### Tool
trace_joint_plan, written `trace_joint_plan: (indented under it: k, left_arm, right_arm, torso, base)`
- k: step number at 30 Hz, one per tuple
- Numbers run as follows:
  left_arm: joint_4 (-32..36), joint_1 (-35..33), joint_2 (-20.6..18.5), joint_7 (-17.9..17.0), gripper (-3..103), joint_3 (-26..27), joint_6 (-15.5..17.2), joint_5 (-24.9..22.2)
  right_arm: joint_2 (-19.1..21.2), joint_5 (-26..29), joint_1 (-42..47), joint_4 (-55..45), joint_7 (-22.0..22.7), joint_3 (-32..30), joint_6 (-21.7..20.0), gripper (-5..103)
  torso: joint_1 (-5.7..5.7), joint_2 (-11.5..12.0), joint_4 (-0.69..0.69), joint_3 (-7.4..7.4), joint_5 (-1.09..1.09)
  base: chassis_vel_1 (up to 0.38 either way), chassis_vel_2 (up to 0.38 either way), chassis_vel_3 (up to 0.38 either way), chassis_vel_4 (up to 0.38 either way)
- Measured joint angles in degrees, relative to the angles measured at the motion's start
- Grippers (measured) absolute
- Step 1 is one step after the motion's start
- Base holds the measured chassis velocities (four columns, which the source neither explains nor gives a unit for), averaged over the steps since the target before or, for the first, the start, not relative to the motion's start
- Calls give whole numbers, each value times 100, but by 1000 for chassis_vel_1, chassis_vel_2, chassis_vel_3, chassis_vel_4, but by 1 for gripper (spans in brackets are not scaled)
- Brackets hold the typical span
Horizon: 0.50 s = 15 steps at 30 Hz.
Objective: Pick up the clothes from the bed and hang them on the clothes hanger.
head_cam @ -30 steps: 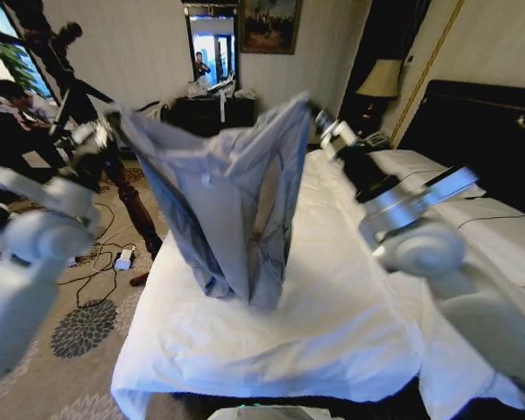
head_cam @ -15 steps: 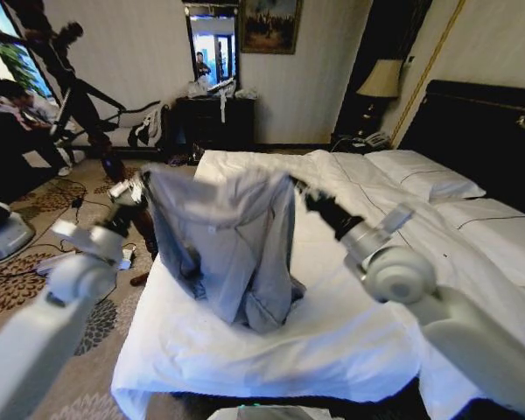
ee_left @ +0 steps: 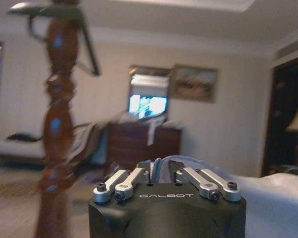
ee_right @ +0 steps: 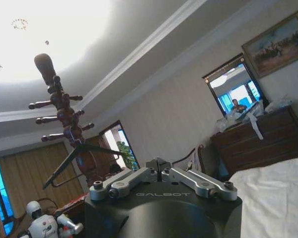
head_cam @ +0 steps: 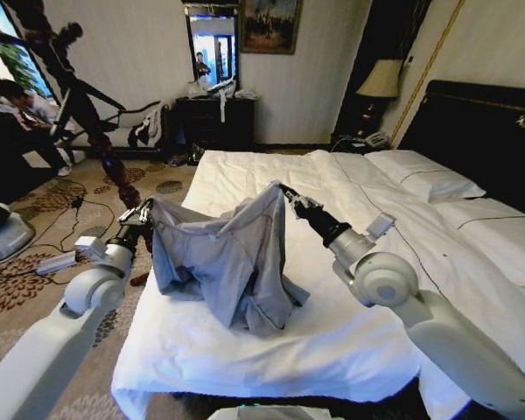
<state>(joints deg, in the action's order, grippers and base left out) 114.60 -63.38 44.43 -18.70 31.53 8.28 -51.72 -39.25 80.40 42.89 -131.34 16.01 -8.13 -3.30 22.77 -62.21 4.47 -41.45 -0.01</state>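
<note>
The left gripper point(head_cam: 146, 210) is opening, and only the right gripper point(head_cam: 288, 193) stays clamped on your shirt point(head_cam: 227, 258), which has dropped low, its hem pooling on the bed point(head_cam: 350, 324), away from the hanger point(head_cam: 87, 96).

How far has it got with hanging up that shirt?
Both hands have gripped it: the right hand still pinches the shirt at a top corner, while the left hand is opening at the other. Its lower part rests on the bed. Lifting it clear and hanging it on the wooden stand remain.

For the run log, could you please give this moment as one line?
left gripper: opening at shirt | right gripper: shut on shirt | shirt: hem on bed
</note>
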Motion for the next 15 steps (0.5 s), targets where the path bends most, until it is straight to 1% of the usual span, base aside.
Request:
trace_joint_plan:
  k: [1,2,3,4,5,6,7,8,9,10,11,12,13,14,15]
  left_arm:
    - [-11,20,1,-92,24,7,84,-80]
    - [-27,34,1,-178,30,35,163,-169]
    - [-27,34,1,-178,30,35,163,-169]
    - [-42,37,-6,-211,36,68,205,-242]
    - [-67,30,-36,-219,42,137,260,-418]
    - [-79,5,-65,-165,42,199,286,-588]
    - [-83,-46,-94,-45,47,267,307,-765]
    - [-83,-46,-94,-45,47,267,307,-765]
    - [-83,-80,-107,29,52,302,319,-851]
    - [-52,-263,-157,391,57,447,370,-1150]
    - [-24,-342,-169,545,63,503,394,-1230]
    - [33,-486,-181,828,63,599,443,-1354]
    - [33,-486,-181,828,63,599,443,-1354]
    - [93,-604,-187,1077,69,682,506,-1465]
    - [208,-804,-187,1506,74,833,633,-1681]
  right_arm:
    - [29,13,-3,-15,6,-31,4,0]
    - [58,20,-4,-30,16,-63,7,0]
    - [58,20,-4,-30,16,-63,7,0]
    - [81,20,-5,-38,28,-88,9,0]
    - [113,12,-11,-44,73,-124,10,0]
    - [129,-8,-26,-44,128,-145,10,0]
    - [142,-32,-51,-43,206,-166,9,0]
    - [142,-32,-51,-43,206,-166,9,0]
    - [147,-40,-62,-38,243,-176,8,0]
    - [162,-46,-91,-12,371,-216,7,0]
    - [167,-46,-92,-3,396,-227,8,0]
    - [178,-47,-90,11,432,-251,9,0]
    - [178,-47,-90,11,432,-251,9,0]
    - [186,-52,-82,16,450,-268,10,0]
    - [201,-60,-54,14,477,-293,14,0]
  torso:
    - [0,0,0,0,0]
    - [0,0,0,0,0]
    - [0,0,0,0,0]
    - [0,0,0,0,0]
    - [0,0,0,0,1]
    - [0,0,0,0,1]
    - [0,0,-1,0,1]
    - [0,0,-1,0,1]
    - [0,0,-1,0,1]
    - [0,0,-1,0,1]
    - [0,0,-1,0,1]
    - [0,0,-1,0,1]
    - [0,0,-1,0,1]
    - [0,1,-2,0,1]
    - [-1,1,-3,0,1]
  base:
    - [0,0,0,0]
    - [0,0,0,0]
    - [0,0,0,0]
    - [0,0,0,0]
    - [0,0,0,0]
    - [0,0,0,0]
    - [0,0,0,0]
    - [0,0,0,0]
    - [0,0,0,0]
    - [0,0,0,0]
    - [0,0,0,0]
    - [0,0,0,0]
    - [0,0,0,0]
    - [0,0,0,0]
    - [0,0,0,0]
